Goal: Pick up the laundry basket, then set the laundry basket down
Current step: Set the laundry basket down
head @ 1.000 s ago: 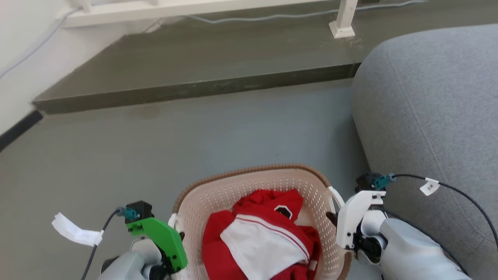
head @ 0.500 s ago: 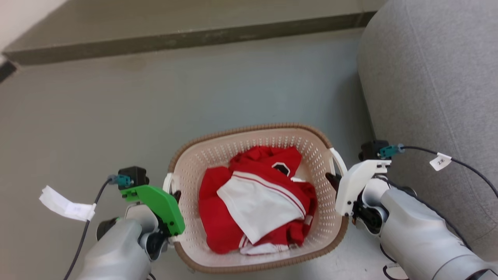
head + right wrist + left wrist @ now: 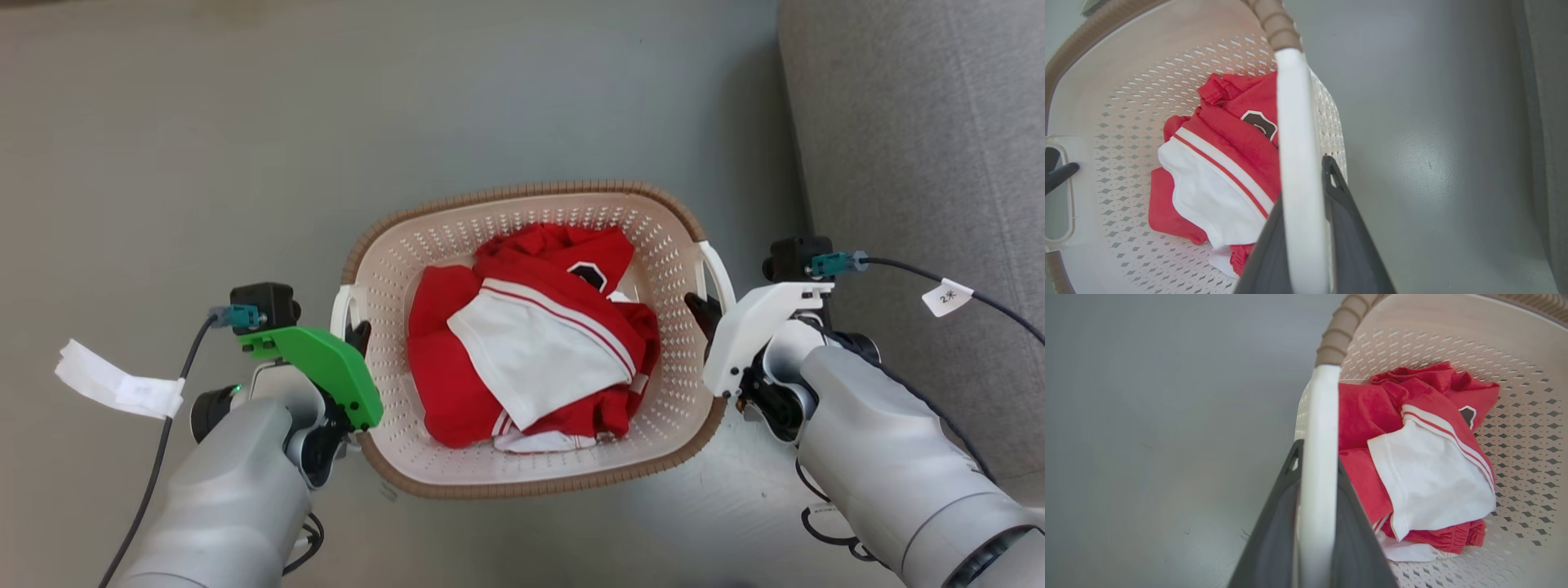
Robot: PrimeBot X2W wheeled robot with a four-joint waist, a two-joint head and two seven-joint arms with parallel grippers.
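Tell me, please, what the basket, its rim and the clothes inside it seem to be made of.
The laundry basket looks like matte cream moulded plastic with regular holes in its walls. Its rim seems brown plastic ribbed to imitate weaving, perhaps real fibre. The clothes look like red and white fabric: they crease.

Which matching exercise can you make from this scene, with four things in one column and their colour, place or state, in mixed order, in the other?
Things:
1. rim
2. clothes
3. sofa
4. left gripper

Descriptions:
a. grey, on the right of the basket
b. brown, woven look
c. shut on a white handle
d. red and white, inside the basket

Pairs: 1-b; 2-d; 3-a; 4-c
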